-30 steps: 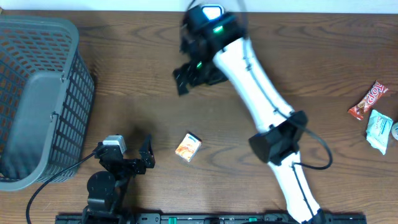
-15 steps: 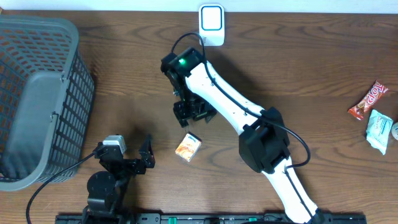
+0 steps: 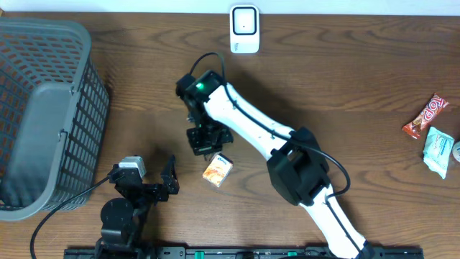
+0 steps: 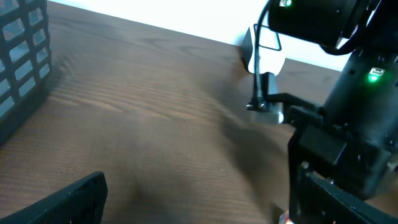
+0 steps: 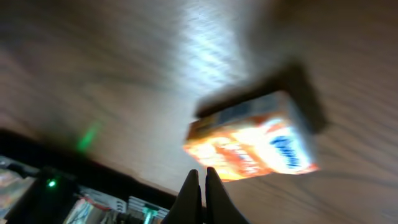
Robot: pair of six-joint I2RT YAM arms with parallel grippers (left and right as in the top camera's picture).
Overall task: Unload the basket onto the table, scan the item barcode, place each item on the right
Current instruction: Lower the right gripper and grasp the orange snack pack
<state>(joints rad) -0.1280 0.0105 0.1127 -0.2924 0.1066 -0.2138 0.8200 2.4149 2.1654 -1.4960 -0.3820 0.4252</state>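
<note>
**Barcode scan not yet begun: carton on the table, nothing gripped**

The small orange carton (image 3: 217, 170) lies flat on the wooden table (image 3: 345, 79), and neither arm holds it. The right gripper (image 3: 208, 140) hangs just beside the carton, on its far side. In the right wrist view its fingertips (image 5: 202, 186) are pressed together with nothing between them. The carton (image 5: 255, 146) sits just past those tips, a little off to one side and blurred. Whether the tips brush it cannot be told.

The left gripper (image 3: 172, 178) rests near the carton on its left, jaws spread wide and empty.

The white scanner (image 3: 244, 29) stands well apart from the carton, at the far edge of the table. No barcode can be made out on the carton in any view.

By my reading, almost all the work remains. The carton has yet to be grasped, lifted, carried to the scanner, and turned so its code faces the reader. With the right fingers closed, they would need to part before a grasp could happen.

The grey basket (image 3: 43, 115) sits well to the carton's left and the snack wrappers (image 3: 425, 116) well to its right. None of these looks involved.
</note>
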